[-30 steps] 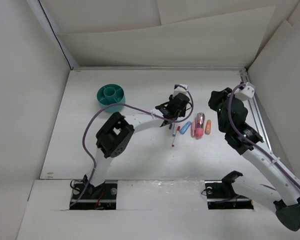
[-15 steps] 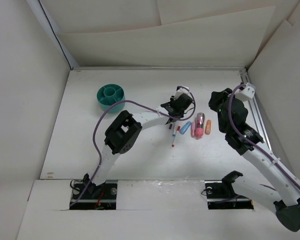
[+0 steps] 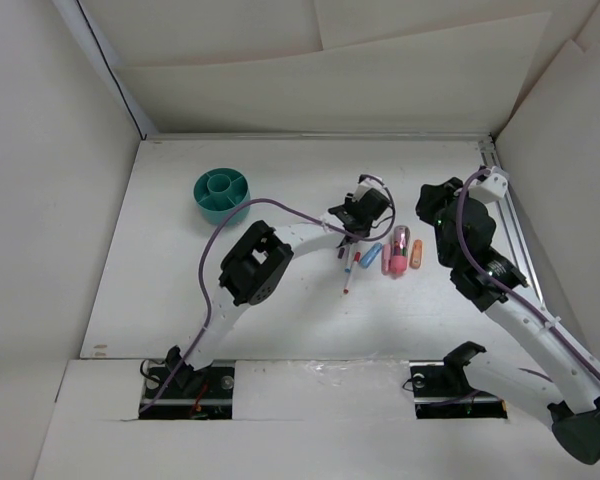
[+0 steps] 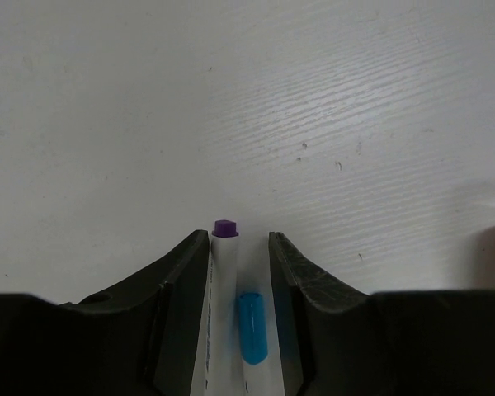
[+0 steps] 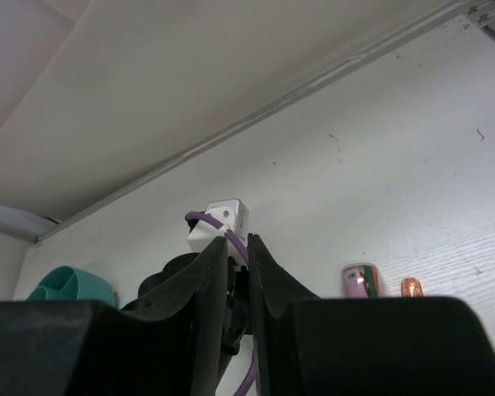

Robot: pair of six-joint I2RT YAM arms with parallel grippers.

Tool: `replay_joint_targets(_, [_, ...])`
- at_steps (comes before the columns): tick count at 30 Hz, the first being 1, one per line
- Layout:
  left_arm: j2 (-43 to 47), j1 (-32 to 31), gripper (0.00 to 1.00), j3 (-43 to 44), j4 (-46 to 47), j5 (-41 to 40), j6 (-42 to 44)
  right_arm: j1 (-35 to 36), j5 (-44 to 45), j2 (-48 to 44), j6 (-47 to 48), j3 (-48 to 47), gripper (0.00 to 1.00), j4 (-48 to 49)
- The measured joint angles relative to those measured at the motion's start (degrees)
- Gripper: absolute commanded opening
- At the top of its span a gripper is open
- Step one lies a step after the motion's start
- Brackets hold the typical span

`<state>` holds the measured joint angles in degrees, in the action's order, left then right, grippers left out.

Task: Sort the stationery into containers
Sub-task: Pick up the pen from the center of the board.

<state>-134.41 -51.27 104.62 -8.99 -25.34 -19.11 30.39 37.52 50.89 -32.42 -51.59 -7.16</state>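
My left gripper [image 3: 365,211] hovers just above the loose stationery at mid-table. In the left wrist view its jaws [image 4: 239,247] are partly open around two white pens lying side by side, one with a purple cap [image 4: 224,228] and one with a blue cap [image 4: 252,327]. On the table lie a purple-capped pen [image 3: 342,252], a red-capped pen [image 3: 351,272], a blue marker [image 3: 371,254], a pink marker [image 3: 386,263], a magenta marker [image 3: 401,244] and an orange marker [image 3: 416,253]. The teal cup [image 3: 221,194] stands at the far left. My right gripper [image 3: 432,203] is shut and empty, raised to the right of the markers.
The right wrist view shows the left arm's white camera block [image 5: 219,223], the teal cup [image 5: 64,285] at lower left, and the magenta [image 5: 360,280] and orange [image 5: 410,287] markers. White walls enclose the table; a metal rail [image 3: 515,235] runs along the right edge.
My left gripper has shifted a little right and down, and the left arm's elbow has swung right. The right arm and the items on the table have not moved.
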Motion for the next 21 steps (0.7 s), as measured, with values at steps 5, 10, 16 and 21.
replay_joint_targets(5, [-0.33, 0.11, 0.27, 1.14, -0.72, -0.09, 0.37, 0.00, -0.17, 0.00, 0.00, 0.02, 0.23, 0.04])
replay_joint_targets(10, [-1.11, 0.37, 0.20, 1.40, -0.96, -0.85, 0.74, 0.00, -0.50, 0.00, -0.02, 0.02, 0.23, 0.04])
replay_joint_targets(16, [-1.20, 0.37, 0.12, 1.40, -1.14, -1.92, 1.09, 0.00, -0.52, 0.00, -0.02, 0.02, 0.25, 0.04])
replay_joint_targets(21, [-1.29, 0.37, 0.00, 1.40, -1.09, -2.51, 1.57, 0.00, -0.55, -0.17, -0.02, 0.02, 0.26, 0.04])
